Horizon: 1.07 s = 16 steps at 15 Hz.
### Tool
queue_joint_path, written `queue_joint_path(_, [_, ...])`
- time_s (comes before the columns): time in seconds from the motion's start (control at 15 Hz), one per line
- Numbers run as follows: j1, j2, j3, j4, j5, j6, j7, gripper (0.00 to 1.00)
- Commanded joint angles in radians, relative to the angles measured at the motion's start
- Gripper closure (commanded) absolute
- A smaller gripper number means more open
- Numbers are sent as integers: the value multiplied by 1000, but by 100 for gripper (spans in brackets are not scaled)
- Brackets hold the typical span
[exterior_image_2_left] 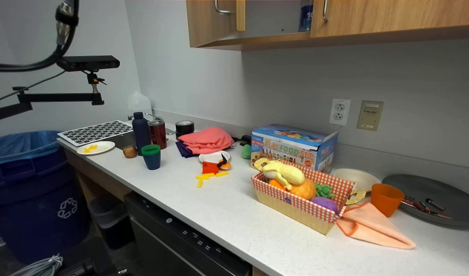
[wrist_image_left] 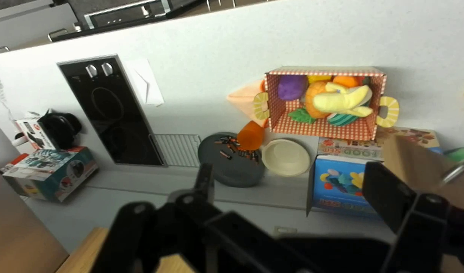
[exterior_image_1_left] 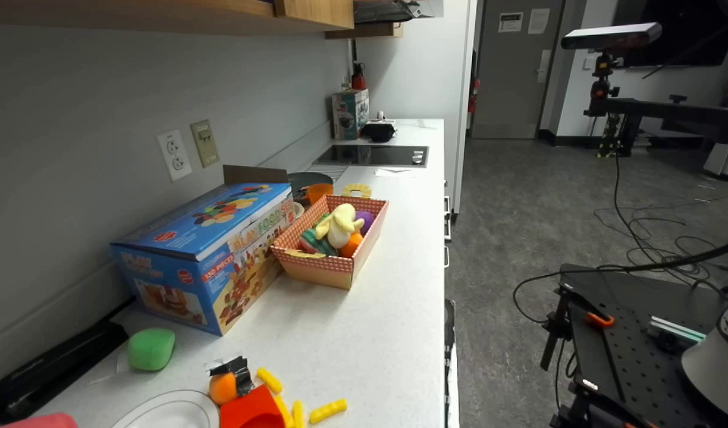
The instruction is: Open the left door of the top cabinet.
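The light-brown wooden top cabinet [exterior_image_2_left: 395, 17] hangs on the grey wall in both exterior views; its underside [exterior_image_1_left: 132, 18] also shows. Its left door [exterior_image_2_left: 211, 21] stands open, swung outward, with a metal handle [exterior_image_2_left: 222, 8]. A blue-labelled bottle [exterior_image_2_left: 305, 16] shows inside. The door right of the opening is shut. In the wrist view, my gripper [wrist_image_left: 289, 167] is wide open with nothing between its fingers. A blurred wooden door with a handle [wrist_image_left: 425, 167] is beside and partly behind the right-hand finger; contact cannot be told. The gripper is out of both exterior views.
Below is the white countertop [exterior_image_2_left: 219, 207]. On it are a blue play-food box [exterior_image_1_left: 191, 249], a checkered basket of toy food [exterior_image_2_left: 292, 209], an orange cup [exterior_image_2_left: 387, 199] and a dark plate [wrist_image_left: 232, 170]. Cabinet wood [wrist_image_left: 84, 250] also shows at the wrist view's lower left.
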Motion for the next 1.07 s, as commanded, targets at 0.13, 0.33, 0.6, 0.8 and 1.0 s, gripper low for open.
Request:
queue_joint_path(0.13, [-28,53,-38,16,-21,271,46,0])
queue_joint_path(0.33, [-48,84,-53,13,-28,396,49,0])
queue_joint_path(0.6, [-58,120,-70,8,20,505,70,0])
queue_joint_path(0.8, [-38,131,-72,-9,112,547,92,0])
queue_joint_path(1.0, [-27,125,-62,-23,192,552,90,0])
